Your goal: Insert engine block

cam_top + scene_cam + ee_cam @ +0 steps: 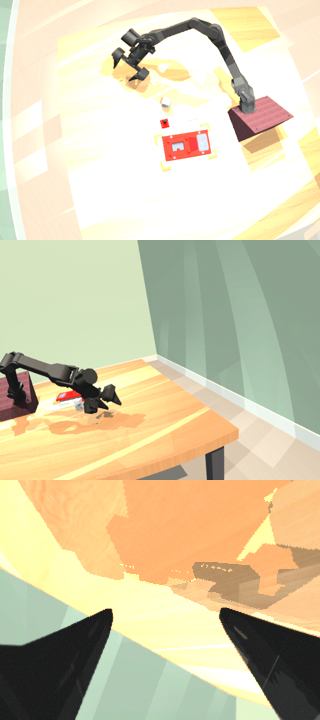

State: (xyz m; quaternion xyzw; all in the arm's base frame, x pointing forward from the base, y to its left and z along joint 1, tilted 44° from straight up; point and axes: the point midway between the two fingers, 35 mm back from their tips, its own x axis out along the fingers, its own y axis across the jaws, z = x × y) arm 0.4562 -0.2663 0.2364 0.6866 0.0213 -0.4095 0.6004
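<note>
The engine block (166, 102) (78, 404), a small pale grey block, stands on the table outside the car body. The red car body (193, 144) (68, 395) lies between yellow corner brackets. Its rectangular opening has a small red rib (178, 149) at the lower edge in the top view and shows pale grey inside, with no block in it. The block's slot side cannot be told. My gripper (121, 74) (114, 406) (167, 612) is open and empty above the table, up and left of the block in the top view. The wrist view shows neither block nor car body.
A small red piece with a black knob (164, 123) stands between the block and the car body. Yellow brackets (166, 168) (212, 154) mark the car body's corners. The arm's dark red base (268, 113) (32, 397) is right of the car body in the top view.
</note>
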